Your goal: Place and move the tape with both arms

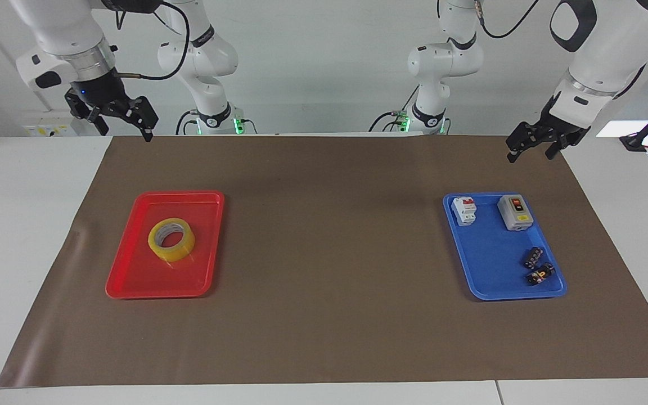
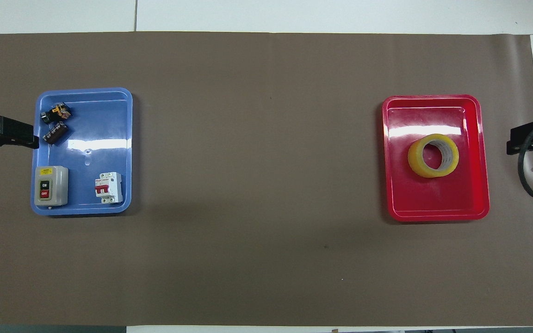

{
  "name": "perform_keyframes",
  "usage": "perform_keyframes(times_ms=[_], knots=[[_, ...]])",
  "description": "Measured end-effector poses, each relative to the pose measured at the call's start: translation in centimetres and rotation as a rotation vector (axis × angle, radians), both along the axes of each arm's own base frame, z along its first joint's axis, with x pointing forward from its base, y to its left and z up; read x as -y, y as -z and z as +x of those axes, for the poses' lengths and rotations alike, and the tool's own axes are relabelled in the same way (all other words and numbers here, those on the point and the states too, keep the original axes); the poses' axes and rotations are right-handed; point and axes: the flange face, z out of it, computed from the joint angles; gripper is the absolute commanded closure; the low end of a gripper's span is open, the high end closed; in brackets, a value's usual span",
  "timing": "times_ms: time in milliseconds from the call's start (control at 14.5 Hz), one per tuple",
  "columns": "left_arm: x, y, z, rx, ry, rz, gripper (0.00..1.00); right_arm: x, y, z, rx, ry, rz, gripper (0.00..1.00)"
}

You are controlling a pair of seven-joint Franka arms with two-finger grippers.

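Observation:
The tape (image 1: 171,239), a yellow roll with a pale core, lies flat in the red tray (image 1: 133,289) at the right arm's end of the table; it also shows in the overhead view (image 2: 433,156) in the tray (image 2: 433,215). My right gripper (image 1: 124,126) is open and empty, raised high, apart from the tape; in the overhead view (image 2: 521,141) it is over the brown mat's edge beside the red tray. My left gripper (image 1: 531,152) is open and empty, waiting over the mat's edge beside the blue tray (image 1: 493,275); it also shows in the overhead view (image 2: 16,136).
The blue tray (image 2: 104,115) holds a grey switch box (image 1: 515,212), a white circuit breaker (image 1: 464,210) and two small black parts (image 1: 535,267). A brown mat (image 1: 329,253) covers the table between the trays.

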Motion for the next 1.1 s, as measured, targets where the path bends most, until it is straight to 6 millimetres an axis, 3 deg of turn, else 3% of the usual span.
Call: perform_keyframes(times_ms=[207, 1103], knots=[[0.00, 0.00, 0.00, 0.000, 0.000, 0.000, 0.00, -0.07, -0.99, -0.06, 0.001, -0.009, 0.004, 0.00], [0.00, 0.00, 0.00, 0.000, 0.000, 0.000, 0.00, -0.71, -0.12, 0.22, -0.024, -0.022, 0.043, 0.00]])
